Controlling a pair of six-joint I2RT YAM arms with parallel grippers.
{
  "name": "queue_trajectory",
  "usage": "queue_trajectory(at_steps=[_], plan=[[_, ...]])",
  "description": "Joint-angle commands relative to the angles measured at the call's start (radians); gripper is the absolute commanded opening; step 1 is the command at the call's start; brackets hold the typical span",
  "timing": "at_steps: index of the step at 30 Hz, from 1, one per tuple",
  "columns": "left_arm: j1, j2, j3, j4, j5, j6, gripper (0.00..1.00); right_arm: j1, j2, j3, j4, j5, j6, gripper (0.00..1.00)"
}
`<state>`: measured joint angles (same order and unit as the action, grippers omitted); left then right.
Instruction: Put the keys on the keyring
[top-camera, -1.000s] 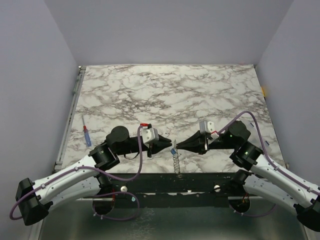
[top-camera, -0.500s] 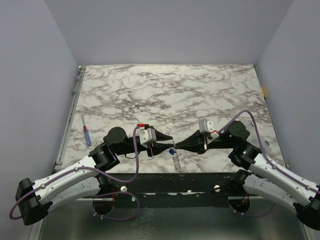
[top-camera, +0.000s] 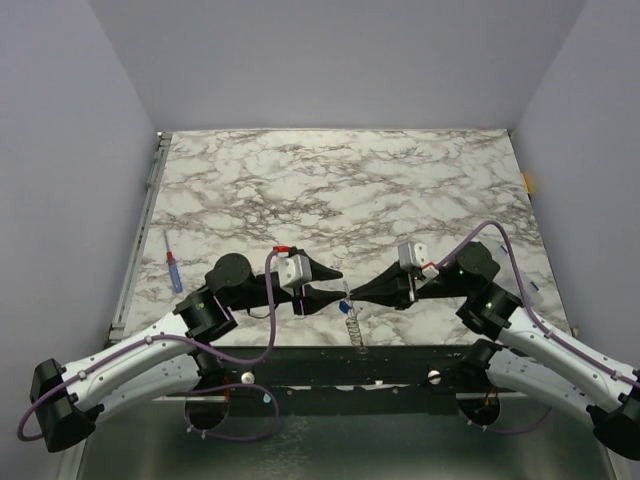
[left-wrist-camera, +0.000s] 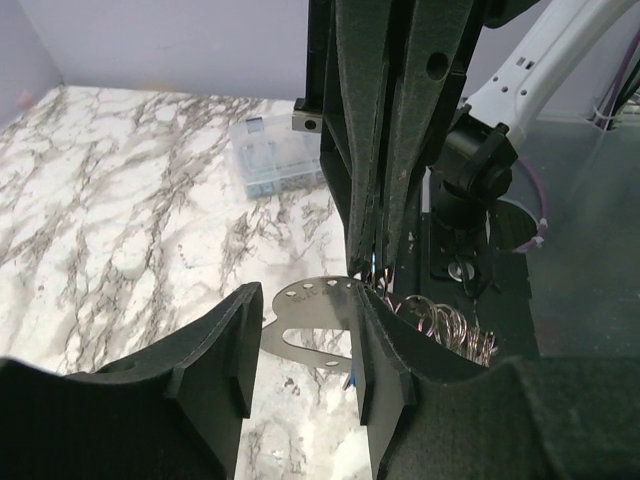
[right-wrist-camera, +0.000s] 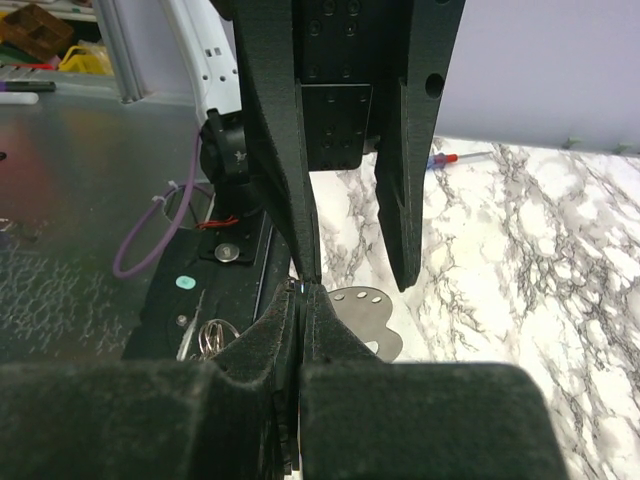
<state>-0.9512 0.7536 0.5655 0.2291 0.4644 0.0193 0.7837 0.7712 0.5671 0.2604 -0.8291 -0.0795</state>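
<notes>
The bench (top-camera: 330, 180) is white marble, veined grey and black. The left gripper (top-camera: 334, 284) and right gripper (top-camera: 352, 292) are matte black. At the bench's near edge the keys (left-wrist-camera: 310, 322) are silvery, one with a blue head, and the keyring (left-wrist-camera: 447, 325) is silvery wire. By the left edge lies a blue-and-red screwdriver (top-camera: 173, 268). The cables (top-camera: 488, 224) are purple.

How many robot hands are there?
2. The left gripper, open, and the right gripper, shut on the keyring, meet tip to tip near the table's front edge.
</notes>
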Motion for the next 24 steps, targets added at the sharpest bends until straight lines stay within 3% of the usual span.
queue_trajectory(at_steps=[1,13,18,24], plan=[[-0.009,-0.033,0.079,-0.136,-0.035,0.009,0.46,-0.001,-0.016,0.007,0.007,-0.001,-0.014,0.01],[-0.009,-0.017,0.110,-0.169,0.043,-0.007,0.45,-0.002,-0.004,0.021,0.003,-0.005,-0.020,0.01],[-0.009,0.026,0.116,-0.157,0.046,-0.016,0.37,-0.002,0.005,0.027,0.002,-0.012,-0.019,0.01],[-0.009,0.054,0.106,-0.099,0.079,-0.061,0.35,-0.002,0.010,0.026,0.003,-0.006,-0.020,0.01]])
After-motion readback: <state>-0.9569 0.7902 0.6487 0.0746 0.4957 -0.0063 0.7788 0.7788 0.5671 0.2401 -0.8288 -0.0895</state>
